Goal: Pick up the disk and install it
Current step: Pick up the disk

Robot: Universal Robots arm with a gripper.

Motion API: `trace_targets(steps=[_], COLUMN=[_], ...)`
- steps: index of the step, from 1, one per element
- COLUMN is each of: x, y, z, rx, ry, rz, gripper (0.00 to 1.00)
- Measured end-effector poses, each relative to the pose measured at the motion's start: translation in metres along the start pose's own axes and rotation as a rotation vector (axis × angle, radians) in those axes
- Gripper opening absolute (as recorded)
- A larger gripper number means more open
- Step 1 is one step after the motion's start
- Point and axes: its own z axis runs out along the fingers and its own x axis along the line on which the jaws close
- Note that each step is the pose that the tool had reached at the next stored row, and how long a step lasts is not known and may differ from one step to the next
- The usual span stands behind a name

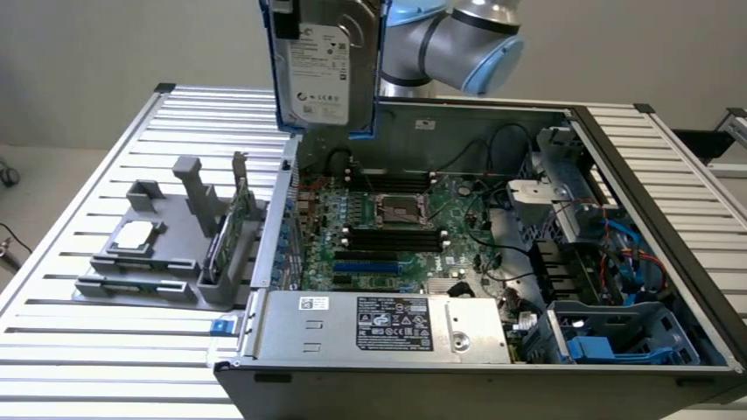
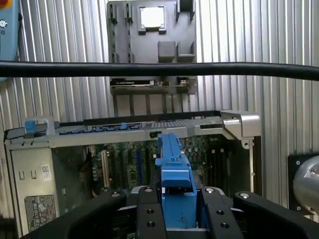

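Note:
The disk (image 1: 321,70), a silver-grey drive with a white label in a blue carrier, hangs upright high above the open computer case (image 1: 653,175), over its far corner on the exterior view's left. In the wrist view my gripper (image 2: 178,211) is shut on the disk's blue carrier edge (image 2: 172,164), one black finger (image 2: 148,214) on each side of it. The motherboard (image 1: 391,223) lies below inside the case. A drive bay with a blue caddy (image 1: 589,346) sits at the case's near corner on the exterior view's right.
A grey fixture (image 1: 152,258) holding a small square silver chip (image 1: 135,233) stands on the slatted table (image 1: 94,350) on the exterior view's left of the case. The power supply (image 1: 386,325) spans the case's near side. A black cable (image 2: 159,69) crosses the wrist view.

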Motion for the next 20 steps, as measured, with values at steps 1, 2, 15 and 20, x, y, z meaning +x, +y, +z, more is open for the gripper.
trace_targets(steps=[1, 2, 15, 20], x=[0.002, 0.003, 0.026, 0.036], y=[-0.0035, -0.0070, -0.0436, -0.0558], z=[-0.0002, -0.0005, -0.0020, -0.0022], rx=[-0.0001, -0.0002, -0.0015, -0.0018], ry=[-0.0010, -0.0021, -0.0175, -0.0207], rz=[0.000, 0.000, 0.000, 0.000], gripper=[0.33, 0.33, 0.33, 0.33])
